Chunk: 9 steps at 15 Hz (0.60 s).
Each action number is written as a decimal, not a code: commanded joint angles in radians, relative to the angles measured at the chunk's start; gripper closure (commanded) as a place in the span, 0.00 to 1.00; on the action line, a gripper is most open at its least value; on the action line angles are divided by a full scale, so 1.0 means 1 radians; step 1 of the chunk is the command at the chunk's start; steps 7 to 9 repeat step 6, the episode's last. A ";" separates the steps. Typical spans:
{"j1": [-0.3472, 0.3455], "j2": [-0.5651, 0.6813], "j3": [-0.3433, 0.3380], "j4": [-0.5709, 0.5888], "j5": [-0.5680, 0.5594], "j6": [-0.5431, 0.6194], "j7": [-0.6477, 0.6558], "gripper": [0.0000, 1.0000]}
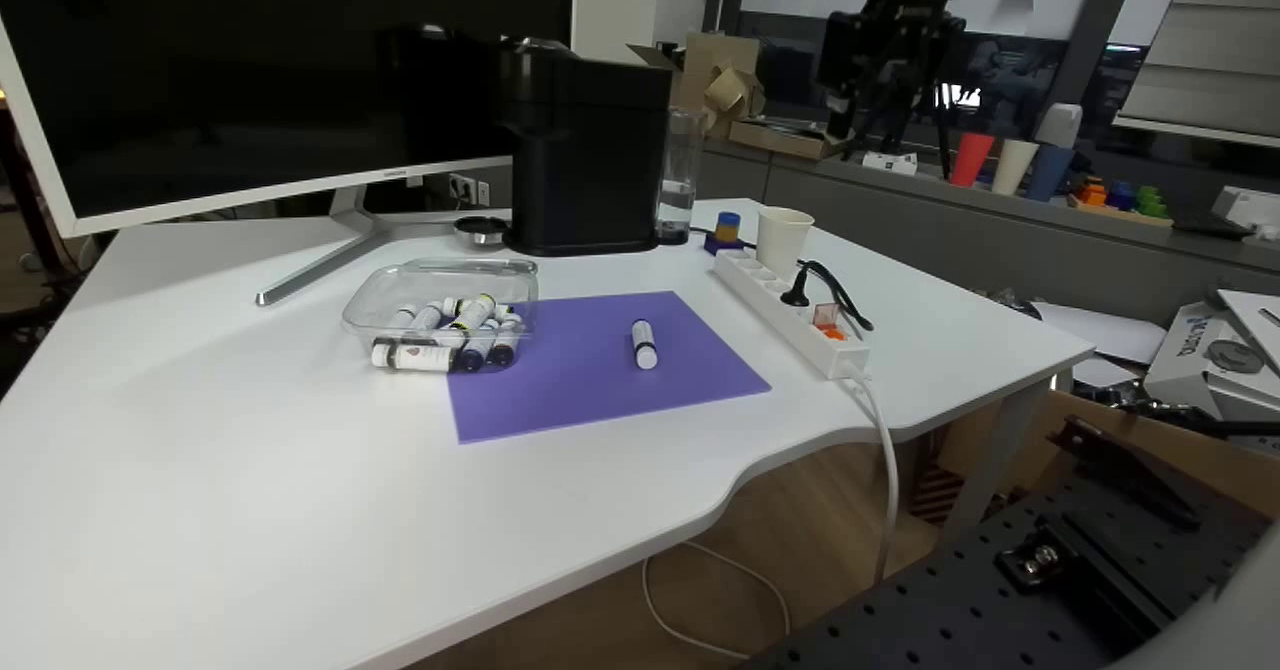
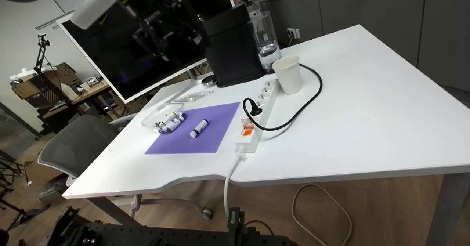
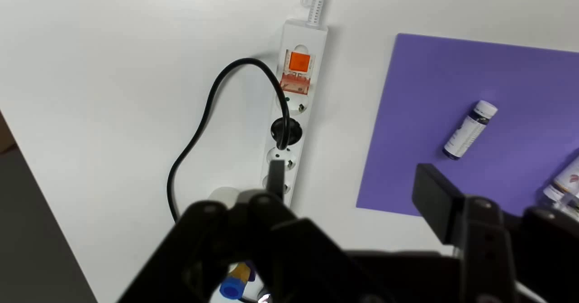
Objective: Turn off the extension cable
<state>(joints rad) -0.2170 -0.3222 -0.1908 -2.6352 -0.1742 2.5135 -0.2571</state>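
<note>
On my wrist cam the gripper (image 3: 352,184) blocks the lower end of the power strip (image 3: 296,105) and part of the cup (image 3: 224,195); I can't read the bottle label (image 3: 464,136).

The strip (image 3: 298,112) is white, and white is also its cord (image 2: 226,188). Its switch (image 3: 299,61) is bright orange, with a see-through flap (image 3: 295,85) of reddish orange. The plug (image 3: 295,131) and its cable (image 3: 197,134) are black. The mat (image 3: 420,81) is plain purple, and the vial (image 3: 465,135) on it has a white cap, a white label and a dark body. The desk (image 1: 250,470) is white, the cup (image 2: 288,76) cream-white, the gripper (image 3: 351,183) black.
</note>
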 commanded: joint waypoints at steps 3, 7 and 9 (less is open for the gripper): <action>0.010 -0.138 0.025 0.001 0.016 -0.135 0.069 0.00; 0.003 -0.138 0.034 0.011 0.013 -0.181 0.085 0.00; 0.003 -0.138 0.034 0.011 0.013 -0.181 0.085 0.00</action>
